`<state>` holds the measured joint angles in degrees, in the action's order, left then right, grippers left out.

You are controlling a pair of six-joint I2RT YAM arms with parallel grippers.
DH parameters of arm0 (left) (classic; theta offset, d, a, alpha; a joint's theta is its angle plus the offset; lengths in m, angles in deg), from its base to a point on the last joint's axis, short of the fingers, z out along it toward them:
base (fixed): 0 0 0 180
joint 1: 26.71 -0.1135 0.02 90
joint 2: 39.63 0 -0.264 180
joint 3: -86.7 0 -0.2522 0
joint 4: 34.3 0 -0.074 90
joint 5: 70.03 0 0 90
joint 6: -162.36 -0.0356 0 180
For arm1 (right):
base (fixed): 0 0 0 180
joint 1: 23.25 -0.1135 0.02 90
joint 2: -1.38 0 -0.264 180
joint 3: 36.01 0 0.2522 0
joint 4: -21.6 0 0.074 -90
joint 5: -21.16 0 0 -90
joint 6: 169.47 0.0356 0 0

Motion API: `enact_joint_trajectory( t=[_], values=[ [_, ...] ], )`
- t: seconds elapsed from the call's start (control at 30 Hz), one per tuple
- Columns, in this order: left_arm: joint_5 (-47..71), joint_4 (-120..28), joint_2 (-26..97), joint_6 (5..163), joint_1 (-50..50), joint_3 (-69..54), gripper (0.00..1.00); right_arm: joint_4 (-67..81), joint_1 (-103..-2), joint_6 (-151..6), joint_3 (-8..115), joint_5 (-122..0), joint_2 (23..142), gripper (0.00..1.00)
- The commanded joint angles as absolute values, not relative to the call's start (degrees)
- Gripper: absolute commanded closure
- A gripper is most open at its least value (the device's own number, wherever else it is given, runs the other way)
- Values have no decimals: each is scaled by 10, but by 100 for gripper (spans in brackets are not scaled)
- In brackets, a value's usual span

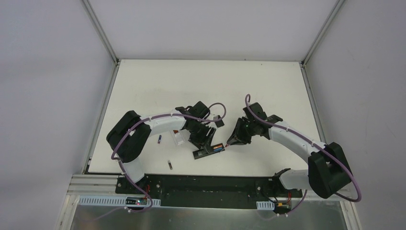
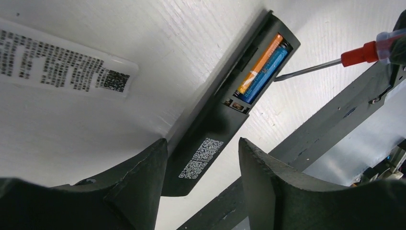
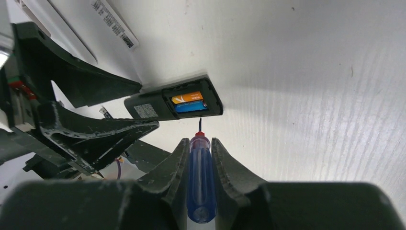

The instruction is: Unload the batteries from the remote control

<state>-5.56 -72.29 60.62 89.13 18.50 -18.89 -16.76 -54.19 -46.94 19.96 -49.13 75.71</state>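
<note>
Right pincer (image 3: 198, 158) clamped on screwdriver (image 3: 201, 184), left pincer (image 2: 203, 177) astride remote (image 2: 225, 110), 2 batteries (image 2: 263, 69) inside.

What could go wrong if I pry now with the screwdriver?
The left claw straddles the black remote with a gap on at least one side, so prying may shove it sideways. The screwdriver tip sits at the compartment's edge beside the blue battery; a slip could gouge the cell or the casing. Freed cells, the orange battery too, might roll across the table.

QR code on remote control (image 2: 210, 143), printed label on white table (image 2: 62, 64), text unreadable
</note>
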Motion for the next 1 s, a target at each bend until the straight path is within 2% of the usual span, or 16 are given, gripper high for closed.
enact_joint_trajectory(
  t=[0.0,0.3,0.57,0.83,0.97],
  values=[
    [-61,-718,590,910,198,-216,48,-158,-544,-482,236,-502,771,100],
    [1,-700,570,986,211,-248,61,-168,-544,-487,278,-516,791,100],
    [44,-679,559,1047,217,-266,72,-174,-548,-443,272,-551,762,100],
    [62,-670,566,1112,230,-276,74,-148,-565,-393,241,-604,733,100],
    [70,-669,562,1126,232,-280,71,-149,-578,-378,238,-625,730,100]
  ],
)
